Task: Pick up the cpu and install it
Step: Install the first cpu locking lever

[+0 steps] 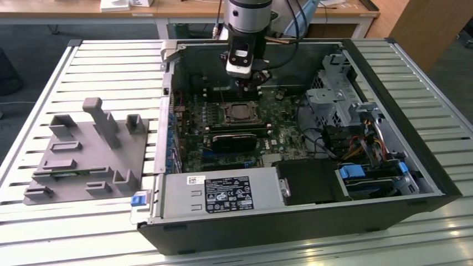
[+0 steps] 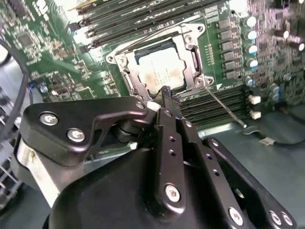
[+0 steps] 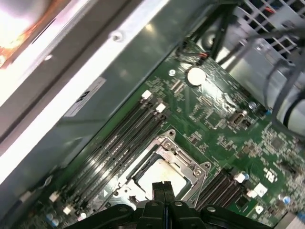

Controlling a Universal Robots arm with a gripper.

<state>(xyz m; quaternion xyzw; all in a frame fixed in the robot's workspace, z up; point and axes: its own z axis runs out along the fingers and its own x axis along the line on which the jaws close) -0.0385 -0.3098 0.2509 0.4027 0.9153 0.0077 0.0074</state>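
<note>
Lying open on the slatted table (image 1: 414,83), the computer case (image 1: 296,221) shows its green motherboard (image 1: 221,138). At about nine o'clock from the case sits a grey plastic tray (image 1: 81,155) with upright posts. Over the board hangs the gripper (image 1: 251,87), fingers pressed narrow together and holding nothing. The cpu (image 2: 159,71) sits in its socket, inside the metal frame (image 3: 183,160), just beyond the fingertips (image 3: 163,187).

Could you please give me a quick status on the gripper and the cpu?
Gripper shut, empty, hovering over the socket. Cpu seated in the motherboard socket, metal frame around it. Socket lever wire raised beside it; nothing else in the way.
</note>
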